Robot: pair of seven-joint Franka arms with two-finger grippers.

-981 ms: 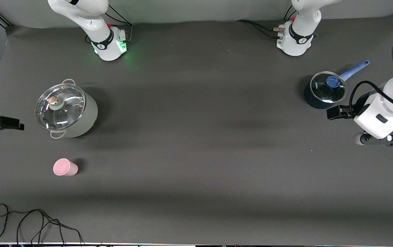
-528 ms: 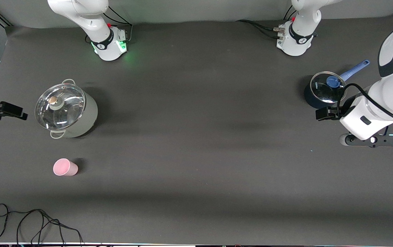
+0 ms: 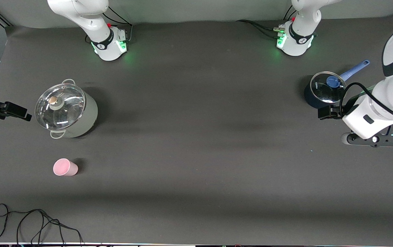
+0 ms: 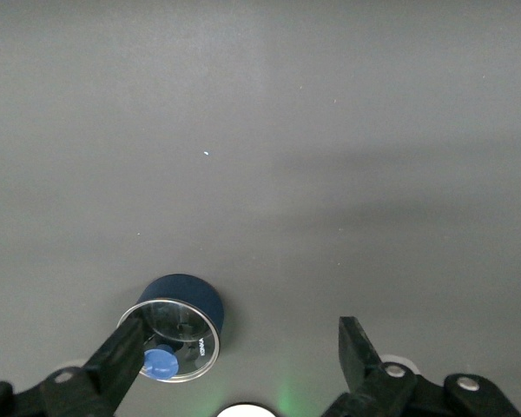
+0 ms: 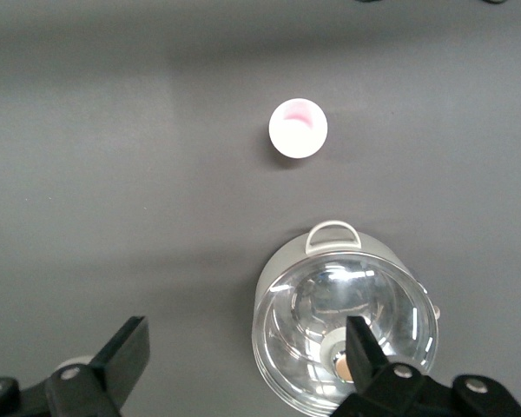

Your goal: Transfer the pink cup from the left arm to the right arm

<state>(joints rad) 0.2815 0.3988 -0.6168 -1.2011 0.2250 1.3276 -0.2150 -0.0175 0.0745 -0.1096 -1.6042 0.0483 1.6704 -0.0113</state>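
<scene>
The pink cup (image 3: 65, 167) stands upright on the dark table (image 3: 196, 144) toward the right arm's end, nearer to the front camera than the grey pot. It also shows from above in the right wrist view as the pink cup (image 5: 298, 128). My right gripper (image 3: 18, 113) hangs open and empty beside the grey pot (image 3: 66, 109), apart from the cup; in its own view the right gripper (image 5: 246, 334) has its fingers spread wide. My left gripper (image 3: 324, 113) is open and empty beside the blue saucepan (image 3: 323, 90), seen again as the left gripper (image 4: 240, 334).
The grey pot (image 5: 346, 321) carries a glass lid with a knob. The blue saucepan (image 4: 181, 328) has a glass lid and a long blue handle (image 3: 354, 69). A black cable (image 3: 28, 223) lies loose at the table's near edge, at the right arm's end.
The left arm swung its hand toward the table's middle, then eased back a little. The right gripper shifted toward the robots' bases. A green light came on at the left arm's base.
</scene>
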